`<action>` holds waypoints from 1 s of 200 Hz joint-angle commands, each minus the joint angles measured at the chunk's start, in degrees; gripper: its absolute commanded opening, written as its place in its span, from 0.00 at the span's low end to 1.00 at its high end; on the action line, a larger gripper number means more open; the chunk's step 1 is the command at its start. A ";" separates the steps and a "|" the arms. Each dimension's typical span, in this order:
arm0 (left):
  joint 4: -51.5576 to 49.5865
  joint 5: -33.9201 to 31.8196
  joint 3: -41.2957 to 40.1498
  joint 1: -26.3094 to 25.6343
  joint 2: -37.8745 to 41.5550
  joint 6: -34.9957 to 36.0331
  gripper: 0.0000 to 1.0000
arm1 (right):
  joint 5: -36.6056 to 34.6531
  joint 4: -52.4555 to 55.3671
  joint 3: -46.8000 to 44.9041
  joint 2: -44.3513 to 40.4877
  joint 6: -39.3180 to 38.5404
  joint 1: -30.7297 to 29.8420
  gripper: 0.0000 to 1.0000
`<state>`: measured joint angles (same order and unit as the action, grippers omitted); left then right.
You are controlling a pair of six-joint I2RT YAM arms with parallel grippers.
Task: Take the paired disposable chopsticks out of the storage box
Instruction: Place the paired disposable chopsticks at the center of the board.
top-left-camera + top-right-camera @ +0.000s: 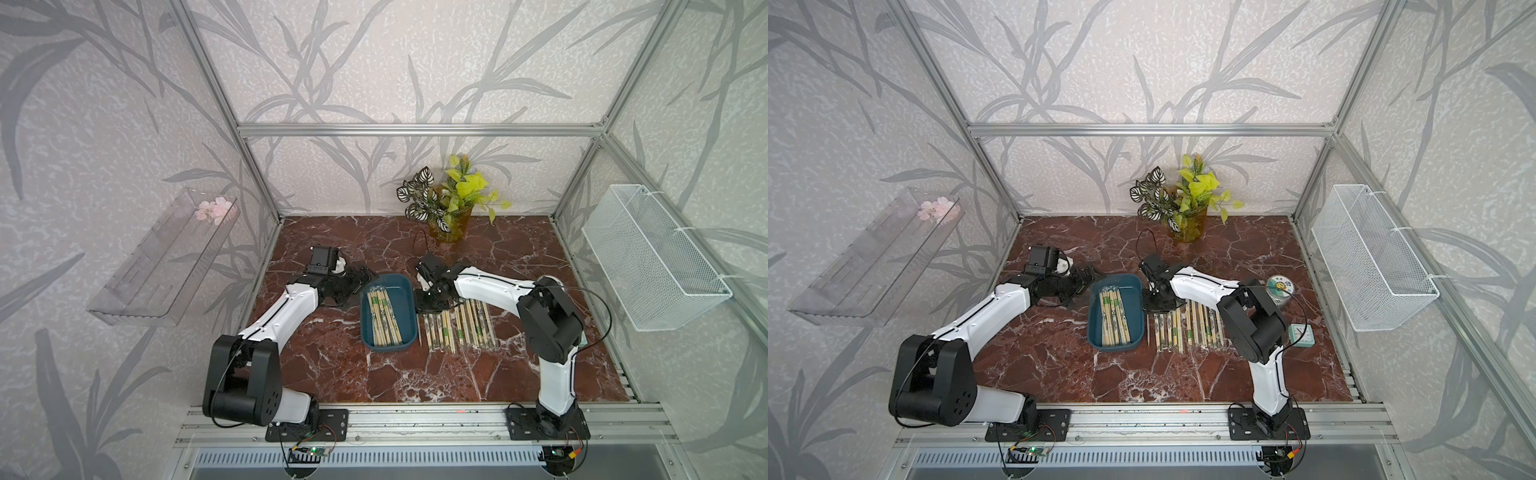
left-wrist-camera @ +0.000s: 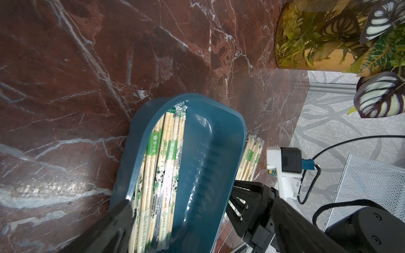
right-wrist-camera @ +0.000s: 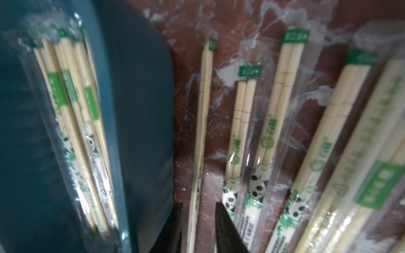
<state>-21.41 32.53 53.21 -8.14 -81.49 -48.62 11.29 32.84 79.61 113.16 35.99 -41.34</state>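
R gripper: low over table, jaws parted. One pair lies between the tips w/ a gap each side, so not clamped; reads as let go.
L gripper: at far-L corner of box, jaws wide apart, holding nothing. One finger at the rim; touching or just above, can't tell.
storage box: on marble table, between the two arms. R part of floor bare.
bundle in box: several wrapped pairs packed toward L wall, wrappers overlapping.
row on table: many pairs laid roughly parallel, just R of box. The pair between R tips is nearest the box wall and looks to lie on edge.
progress (est.): well along, box not emptied.
risk 1: clear wrapper clings to a fingertip on lift-off, so the pair drags or rolls vs box wall.
risk 2: R tips sit close to box wall; a sideways pull-out could nudge the box, esp. if L finger isn't bracing it.
risk 3: R wrist hangs over near end of row; a low sweep back to box would scatter it.
risk 4: next pick. Bundle is slick, stacked and hard vs far wall; likely a double grab or a slip, or a fingertip jamming on the wall.
risk 5: both grippers near same box; poss. clash if L shifts while R reaches in.
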 commanded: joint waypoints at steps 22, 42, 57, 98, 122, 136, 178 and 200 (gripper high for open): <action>-0.63 -0.45 1.81 -0.12 -0.51 0.76 1.00 | -1.46 1.81 1.02 -0.33 2.01 -1.79 0.35; -0.91 -0.50 1.98 -0.14 -0.68 1.15 1.00 | -1.45 2.18 2.05 -0.58 2.33 -3.00 0.35; -1.09 -0.48 2.00 -0.03 -0.64 1.38 1.00 | -1.34 2.87 3.49 -0.30 2.24 -3.92 0.36; -1.78 -0.67 1.98 0.39 -0.53 2.21 1.00 | -4.34 5.54 5.95 -1.03 1.73 -4.36 0.35; -2.57 -1.11 1.98 0.82 -0.05 2.86 1.00 | -6.09 7.05 7.56 -2.79 0.93 -4.36 0.35; -3.34 -1.71 1.98 1.19 0.18 3.25 1.00 | -6.04 7.35 8.89 -3.38 0.93 -4.45 0.35; -6.82 -4.33 2.77 2.35 0.38 4.84 1.00 | -3.95 7.70 14.35 -1.94 -1.60 -5.88 0.36; -8.08 -5.80 3.22 2.82 0.53 4.94 1.00 | -2.15 7.67 17.46 0.92 -1.97 -7.14 0.35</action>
<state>-26.37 29.56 54.24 -5.91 -81.56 -45.39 7.38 39.27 93.71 112.46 35.38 -46.81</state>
